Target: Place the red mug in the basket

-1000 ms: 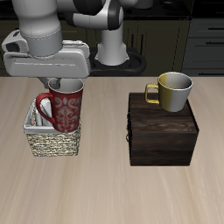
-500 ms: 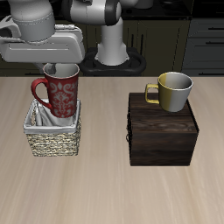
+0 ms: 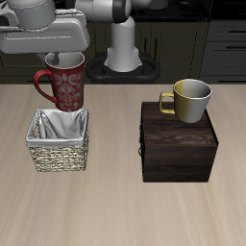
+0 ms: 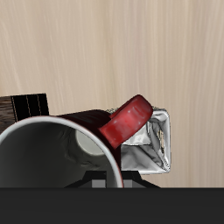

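Observation:
The red mug [image 3: 65, 88] hangs upright in my gripper [image 3: 67, 63], which is shut on its rim. The mug's base is just above the back rim of the wicker basket [image 3: 60, 146], apart from it. The basket stands on the table with its grey-white cloth lining showing and nothing in it. In the wrist view the mug's grey inside [image 4: 48, 171] and red handle [image 4: 128, 119] fill the foreground, and the basket [image 4: 156, 144] shows beyond the handle. My fingertips show at the bottom of that view, one on each side of the mug's rim.
A grey mug with a yellow handle [image 3: 189, 99] stands on a dark brown wooden box [image 3: 179, 149] beside the basket. The box's edge shows in the wrist view [image 4: 22, 107]. The robot's base [image 3: 123, 48] stands at the table's back.
The gripper has risen with the red mug. The mug was lower, in front of the basket's front rim in view, one second ago and now hangs above the basket's back rim.

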